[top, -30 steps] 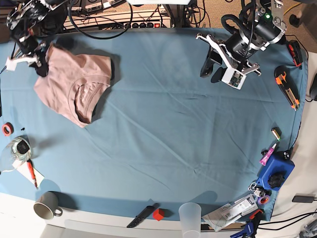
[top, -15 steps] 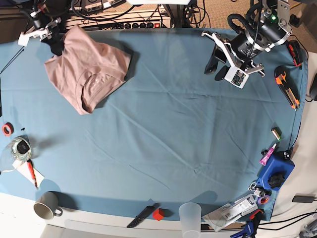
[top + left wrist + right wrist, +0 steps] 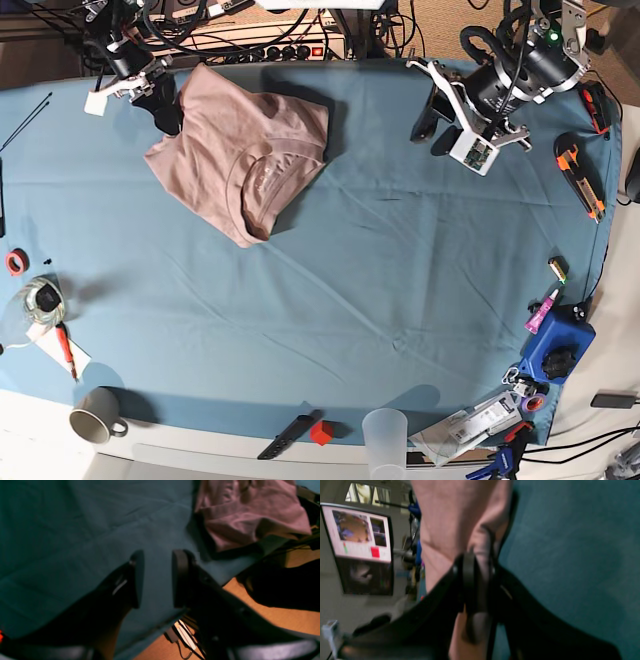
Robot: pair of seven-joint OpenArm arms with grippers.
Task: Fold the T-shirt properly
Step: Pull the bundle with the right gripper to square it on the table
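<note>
Near the table's far-left corner, the right hand point(image 3: 165, 100) pinches the T-shirt point(image 3: 240, 155), collar toward the camera; left hand point(image 3: 437, 120) half-open, empty.

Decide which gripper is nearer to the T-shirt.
Right. The right gripper is shut on the T-shirt at its far left edge; the left gripper hangs open over bare cloth, well off to the shirt's other side.

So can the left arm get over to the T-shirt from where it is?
Probably yes. The left gripper hangs open over bare blue cloth, with nothing between it and the T-shirt, which the right gripper holds.
</note>
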